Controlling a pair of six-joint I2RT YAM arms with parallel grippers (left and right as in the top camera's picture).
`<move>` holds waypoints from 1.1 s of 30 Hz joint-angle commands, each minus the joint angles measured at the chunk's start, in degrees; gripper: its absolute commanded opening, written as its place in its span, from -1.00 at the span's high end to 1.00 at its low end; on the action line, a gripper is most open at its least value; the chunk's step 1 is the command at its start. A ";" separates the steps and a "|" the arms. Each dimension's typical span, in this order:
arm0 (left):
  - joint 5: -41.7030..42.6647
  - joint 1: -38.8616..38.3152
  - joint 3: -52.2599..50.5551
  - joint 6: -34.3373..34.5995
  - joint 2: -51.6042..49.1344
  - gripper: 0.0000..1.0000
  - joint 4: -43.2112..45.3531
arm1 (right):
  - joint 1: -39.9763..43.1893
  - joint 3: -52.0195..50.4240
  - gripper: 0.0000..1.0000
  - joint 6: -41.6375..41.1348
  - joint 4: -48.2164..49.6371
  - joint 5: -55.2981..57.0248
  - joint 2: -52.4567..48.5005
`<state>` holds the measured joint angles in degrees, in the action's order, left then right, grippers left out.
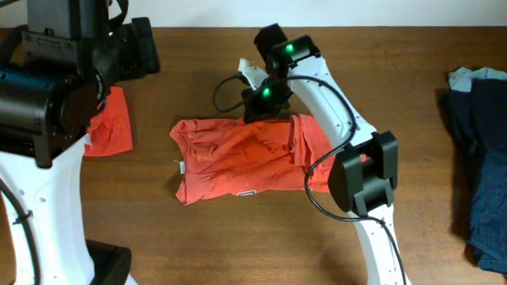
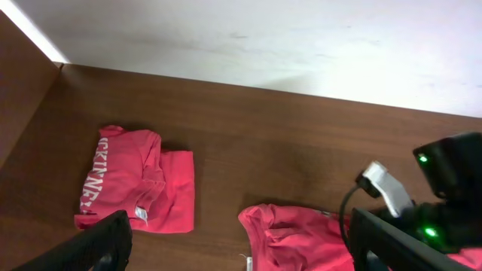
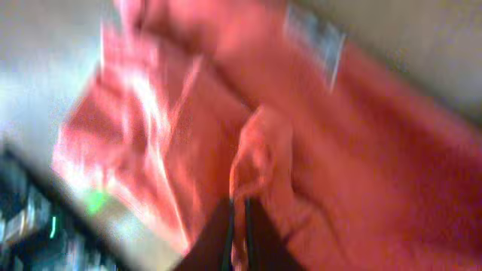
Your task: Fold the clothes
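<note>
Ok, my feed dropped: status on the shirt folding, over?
Left gripper open. Right gripper shut on crumpled red-orange cotton T-shirt. Second red-orange T-shirt folded, far left. Dark blue cloth pile right, apart.

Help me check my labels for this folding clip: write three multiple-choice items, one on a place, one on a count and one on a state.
1. Where is the folded red-orange cotton T-shirt relative to the spread red-orange cotton T-shirt?
A) on top of it
B) beside it, apart, toward the robot's left
C) under it

2. How many red-orange shirts show?
A) one
B) two
C) four

3. The left gripper is:
A) open and empty
B) shut on a shirt
C) shut on a cable

Key:
1 B, bare wood shows between the two shirts in the left wrist view.
2 B, only the folded one and the spread one appear.
3 A, its fingers stand wide apart with nothing between them.
</note>
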<state>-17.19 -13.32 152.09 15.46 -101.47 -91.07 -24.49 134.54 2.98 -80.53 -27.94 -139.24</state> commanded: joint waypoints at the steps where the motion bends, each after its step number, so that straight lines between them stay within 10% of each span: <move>1: -1.29 0.37 0.02 -0.11 0.63 -0.82 -0.04 | -0.70 0.94 0.92 2.78 -5.75 0.15 2.25; 6: -1.31 0.37 0.02 -0.11 0.61 -0.83 -0.04 | -1.86 0.74 0.78 2.80 -10.34 3.19 2.23; 10: -1.31 0.37 0.02 -0.13 0.61 -0.83 -0.09 | -3.13 0.74 -0.48 2.82 -11.65 5.16 2.23; 13: -1.27 0.37 0.02 -0.11 0.61 -0.83 -0.37 | -2.99 0.94 -0.72 2.82 -11.65 6.19 2.34; 24: 10.67 0.37 -10.14 -0.07 0.55 -0.83 -1.68 | 10.16 23.21 -0.98 1.03 -16.81 9.31 4.39; 33: 16.26 0.37 -42.69 2.12 0.55 -0.83 9.53 | 23.78 24.63 -0.98 1.11 -16.81 6.51 4.57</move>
<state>-5.32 -13.30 118.19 16.21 -101.36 -85.67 -2.15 158.60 4.45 -96.97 -19.57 -135.81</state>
